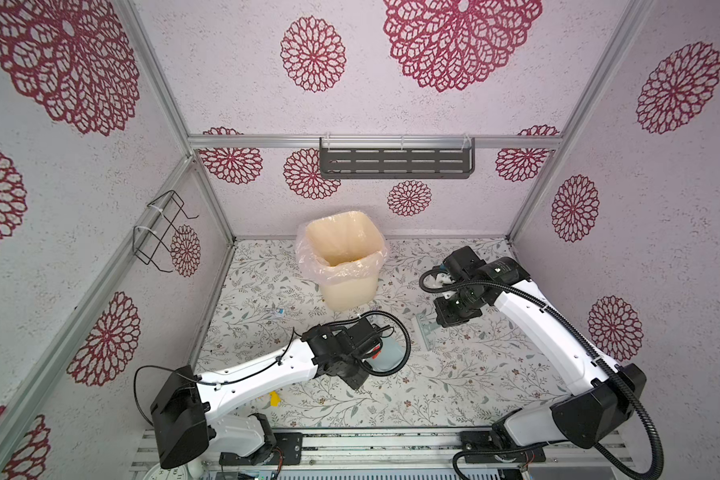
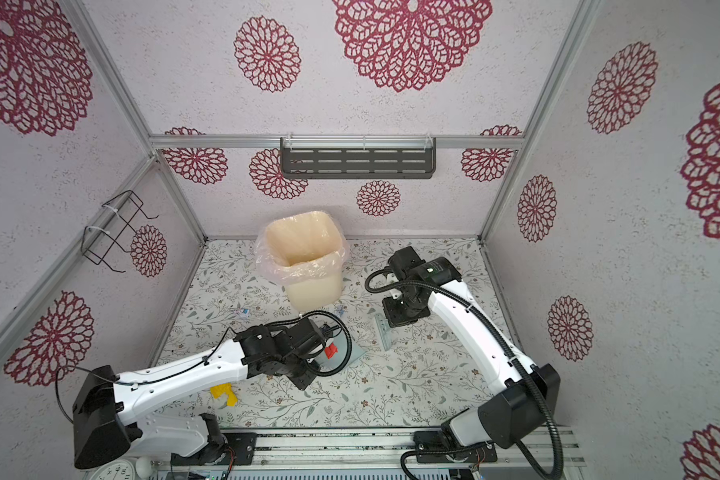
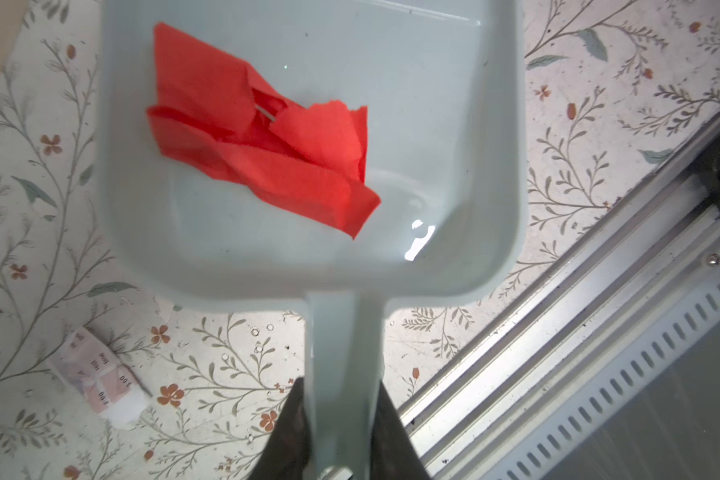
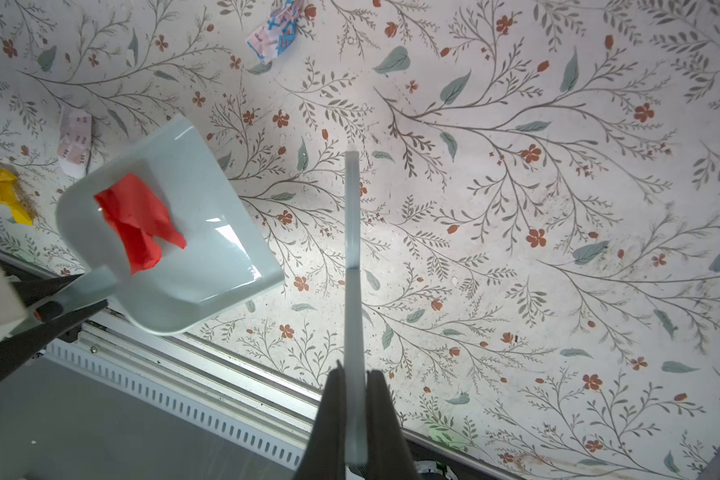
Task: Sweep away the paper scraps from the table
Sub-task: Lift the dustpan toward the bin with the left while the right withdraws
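Observation:
My left gripper [image 3: 341, 386] is shut on the handle of the pale blue dustpan [image 3: 433, 124], which is held up over the table [image 1: 454, 382] near the middle. A crumpled red paper scrap [image 3: 262, 137] lies inside the pan [image 4: 208, 199]. My right gripper [image 4: 353, 370] is shut on the hand brush [image 4: 352, 232], seen edge-on in its wrist view; in a top view the brush [image 1: 427, 332] stands right of the pan. A yellow scrap [image 2: 224, 394] lies by the left arm near the front edge. A pale pink scrap [image 3: 100, 382] and a blue-marked one [image 4: 276, 33] lie on the table.
A cream bin [image 1: 350, 291] lined with a clear bag stands at the back, just behind the dustpan. A metal rail [image 1: 391, 444] runs along the table's front edge. Walls close in the left, back and right sides. A small scrap [image 1: 278, 312] lies left of the bin.

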`<act>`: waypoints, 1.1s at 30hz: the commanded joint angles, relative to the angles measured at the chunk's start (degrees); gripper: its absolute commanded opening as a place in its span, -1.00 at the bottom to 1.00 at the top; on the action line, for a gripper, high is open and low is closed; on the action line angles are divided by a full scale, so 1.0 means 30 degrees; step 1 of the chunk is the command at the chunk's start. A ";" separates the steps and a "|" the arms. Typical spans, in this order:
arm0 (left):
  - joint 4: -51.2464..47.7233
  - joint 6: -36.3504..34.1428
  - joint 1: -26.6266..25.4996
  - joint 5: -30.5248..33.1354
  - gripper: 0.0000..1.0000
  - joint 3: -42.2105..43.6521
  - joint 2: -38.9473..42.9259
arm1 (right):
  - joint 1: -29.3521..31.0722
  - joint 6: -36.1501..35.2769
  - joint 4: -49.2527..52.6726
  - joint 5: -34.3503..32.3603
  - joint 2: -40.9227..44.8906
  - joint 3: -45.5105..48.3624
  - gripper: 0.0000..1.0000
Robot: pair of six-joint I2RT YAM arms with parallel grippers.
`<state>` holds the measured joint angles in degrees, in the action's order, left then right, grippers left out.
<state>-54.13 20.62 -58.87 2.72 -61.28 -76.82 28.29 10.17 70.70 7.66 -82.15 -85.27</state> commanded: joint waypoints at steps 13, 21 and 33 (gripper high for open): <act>-0.4571 0.1157 -0.0855 0.2219 -1.00 -0.5329 0.1912 | -0.1282 0.0101 -0.1634 0.1840 0.1334 0.1109 -1.00; -0.6498 0.1323 -0.0826 0.3134 -1.00 -0.8009 0.2053 | -0.1682 0.0095 -0.2002 0.2364 0.1455 0.1402 -1.00; -0.9254 0.0482 0.2630 0.2955 -1.00 -1.2041 0.1963 | -0.2048 0.0058 -0.2003 0.2749 0.1668 0.1296 -1.00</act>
<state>-79.22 23.62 -53.63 11.20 -95.11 -71.26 22.65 10.17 64.49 14.85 -79.29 -80.86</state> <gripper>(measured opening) 0.223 0.075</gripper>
